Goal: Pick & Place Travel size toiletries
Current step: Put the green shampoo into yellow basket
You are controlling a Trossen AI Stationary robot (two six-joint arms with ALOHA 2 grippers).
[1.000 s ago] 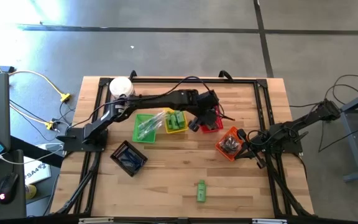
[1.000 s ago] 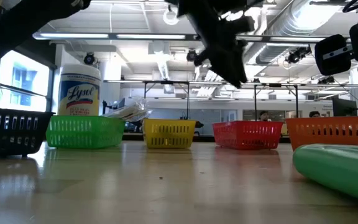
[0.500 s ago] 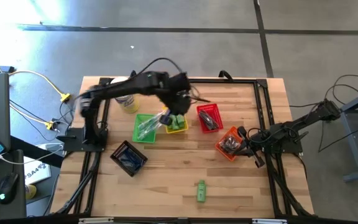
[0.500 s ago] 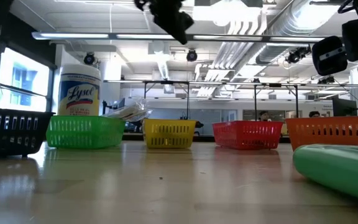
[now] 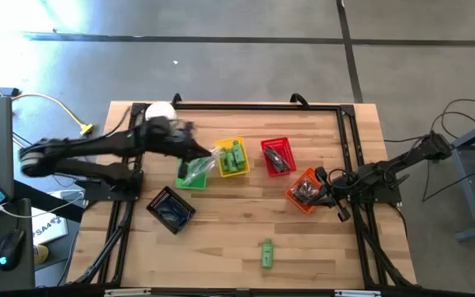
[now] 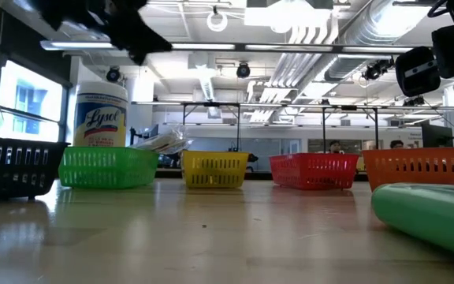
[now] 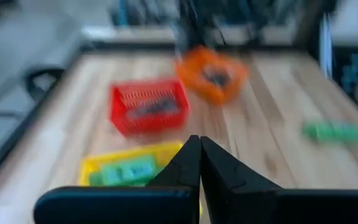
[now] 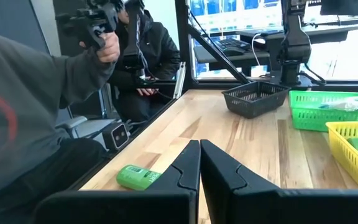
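Observation:
My left gripper (image 7: 199, 138) is shut with nothing in it and hangs in the air over the green basket (image 5: 193, 170), near the yellow basket (image 5: 232, 158) that holds bright green bottles (image 7: 125, 170). The green basket holds clear-wrapped sticks (image 5: 198, 165). Slim black sticks lie in the red basket (image 5: 277, 155), and dark round pieces in the orange basket (image 5: 303, 190). One green bottle (image 5: 266, 252) lies on its side on the bare wood near the front edge. My right gripper (image 8: 199, 143) waits shut beside the orange basket at the right.
A black basket (image 5: 170, 207) stands at the front left. A large white jar (image 5: 160, 112) stands at the far left corner. A black metal frame (image 5: 246, 106) runs around the tabletop. A person (image 8: 23, 118) sits beyond the table's edge in the right wrist view.
My left gripper has risen from the red basket and swung toward the table's left edge, passing over the yellow basket to a place above the green basket. The arm has drawn back to the left with it. The baskets and the lone green bottle have stayed put.

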